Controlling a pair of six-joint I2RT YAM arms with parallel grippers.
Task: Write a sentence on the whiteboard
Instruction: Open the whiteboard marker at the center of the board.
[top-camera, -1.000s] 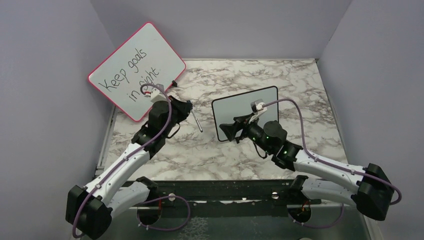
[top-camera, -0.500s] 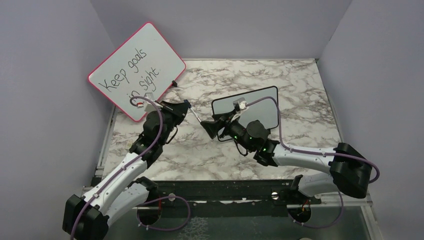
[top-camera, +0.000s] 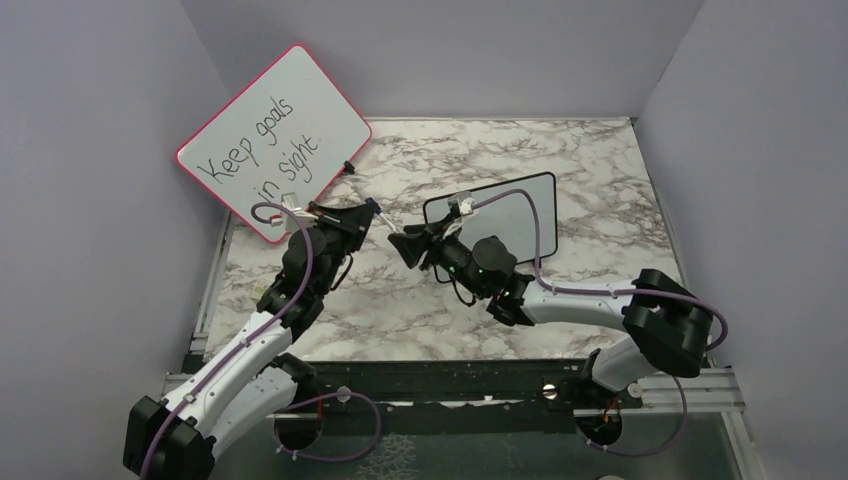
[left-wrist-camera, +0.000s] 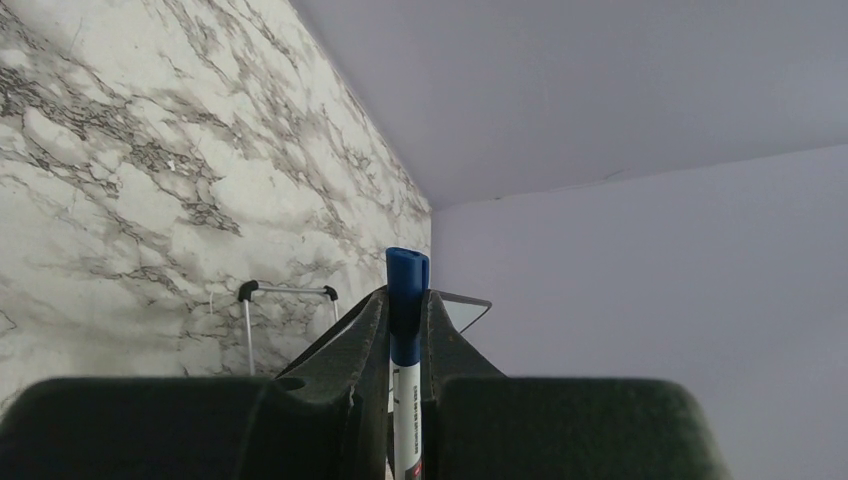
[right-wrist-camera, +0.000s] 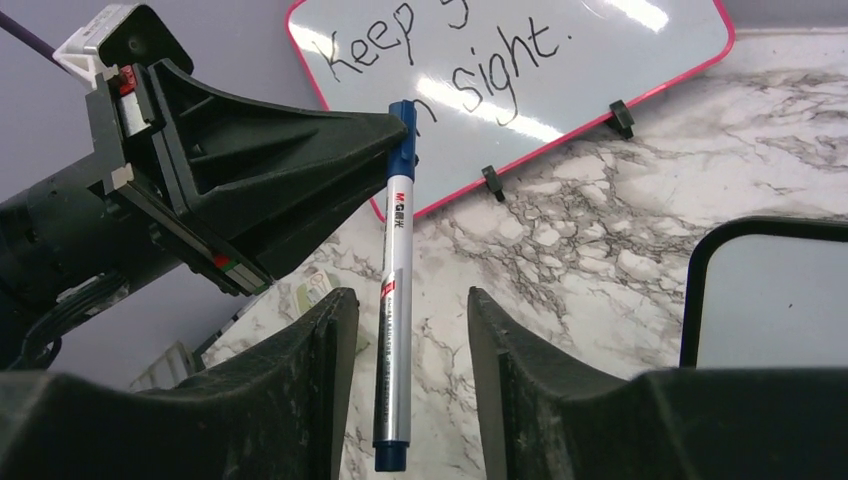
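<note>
- The left gripper (left-wrist-camera: 407, 300) is clamped tight on a marker (left-wrist-camera: 406, 275), pinching it just below its blue end, which pokes out past the fingertips.
- From there the marker's (right-wrist-camera: 392, 330) silver body runs away from the left gripper (right-wrist-camera: 372, 128) and in between the fingers of the right gripper (right-wrist-camera: 410, 300).
- The right gripper's jaws stand parted on either side of the marker body. In the right wrist view a gap shows on each side, so neither finger presses on it.
- In the top view the two grippers meet tip to tip above the marble table (top-camera: 600, 180), left gripper (top-camera: 366, 214) on the left and right gripper (top-camera: 405, 243) on the right.
- The whiteboard (top-camera: 520, 212), black-framed with rounded corners, stands on the table just behind the right gripper. The right wrist covers its near left part, and in the right wrist view one corner (right-wrist-camera: 770, 300) shows at the right edge.
- A larger red-framed board (top-camera: 275, 140) leans in the far left corner, reading "Keep goals in sight" in black.
</note>
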